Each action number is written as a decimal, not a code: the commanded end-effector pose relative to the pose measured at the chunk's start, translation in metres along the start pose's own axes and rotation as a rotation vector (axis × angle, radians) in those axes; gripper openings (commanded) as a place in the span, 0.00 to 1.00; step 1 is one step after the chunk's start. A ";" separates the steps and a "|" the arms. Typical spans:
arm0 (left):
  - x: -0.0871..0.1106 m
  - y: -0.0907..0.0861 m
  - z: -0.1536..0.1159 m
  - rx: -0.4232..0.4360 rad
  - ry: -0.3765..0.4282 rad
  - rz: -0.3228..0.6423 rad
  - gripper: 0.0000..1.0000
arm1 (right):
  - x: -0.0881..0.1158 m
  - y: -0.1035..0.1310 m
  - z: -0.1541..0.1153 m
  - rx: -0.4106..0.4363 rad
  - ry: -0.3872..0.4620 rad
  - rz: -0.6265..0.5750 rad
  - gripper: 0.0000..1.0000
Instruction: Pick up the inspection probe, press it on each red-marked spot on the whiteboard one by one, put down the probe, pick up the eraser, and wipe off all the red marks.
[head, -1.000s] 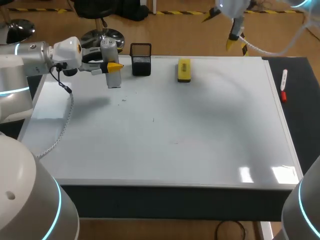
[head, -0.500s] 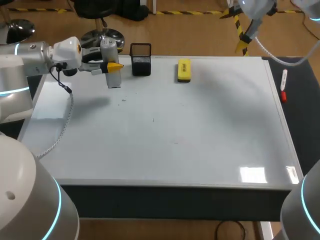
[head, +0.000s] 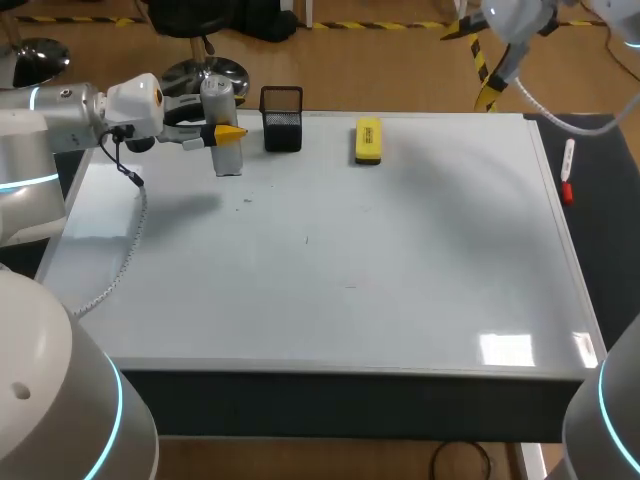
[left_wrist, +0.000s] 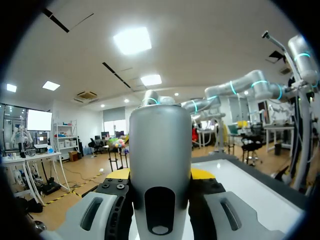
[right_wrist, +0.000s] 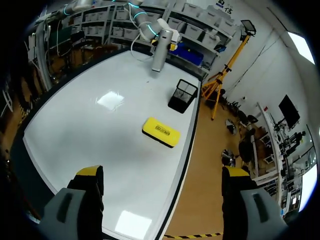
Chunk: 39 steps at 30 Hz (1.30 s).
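Observation:
The inspection probe (head: 222, 125), a grey cylinder, stands upright over the whiteboard's (head: 420, 260) back left corner, with my left gripper (head: 224, 134) shut on it from both sides. In the left wrist view the probe (left_wrist: 160, 150) fills the space between the yellow tips of the left gripper (left_wrist: 160, 176). The yellow eraser (head: 368, 140) lies at the board's back middle. My right gripper (head: 472, 62) hangs open and empty, high above the back right edge. From the right wrist view, the right gripper (right_wrist: 162, 182) looks down on the eraser (right_wrist: 161, 132) and the distant probe (right_wrist: 159, 50). A few faint small marks dot the board.
A black mesh holder (head: 282, 120) stands between the probe and the eraser, also seen as the mesh holder (right_wrist: 182, 96) from the right wrist. A red-and-white marker (head: 567, 172) lies on the dark strip right of the board.
My right arm has swung to the right and a little nearer the front, above the board's far edge. The left arm and the probe have kept still.

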<state>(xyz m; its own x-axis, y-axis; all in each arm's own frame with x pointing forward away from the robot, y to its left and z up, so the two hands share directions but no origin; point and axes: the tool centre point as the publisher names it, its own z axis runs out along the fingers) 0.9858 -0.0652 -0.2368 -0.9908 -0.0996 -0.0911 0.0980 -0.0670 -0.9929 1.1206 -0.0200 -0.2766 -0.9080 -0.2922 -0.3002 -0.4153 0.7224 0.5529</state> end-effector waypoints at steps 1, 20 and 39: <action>0.001 -0.001 0.000 -0.001 -0.003 0.002 0.00 | -0.001 -0.001 -0.001 0.003 0.005 -0.001 1.00; -0.025 -0.024 0.027 0.046 0.055 0.050 0.00 | -0.001 -0.001 -0.001 0.003 0.005 -0.001 1.00; -0.107 -0.061 0.088 0.045 0.265 0.079 0.00 | -0.001 -0.001 -0.001 0.003 0.005 -0.001 1.00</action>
<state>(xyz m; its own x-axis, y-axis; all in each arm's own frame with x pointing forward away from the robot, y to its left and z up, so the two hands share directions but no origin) 1.0675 -0.1299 -0.1596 -0.9826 0.0136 -0.1851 0.1827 -0.1043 -0.9776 1.1212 -0.0203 -0.2773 -0.9077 -0.2932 -0.3001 -0.4161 0.7213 0.5537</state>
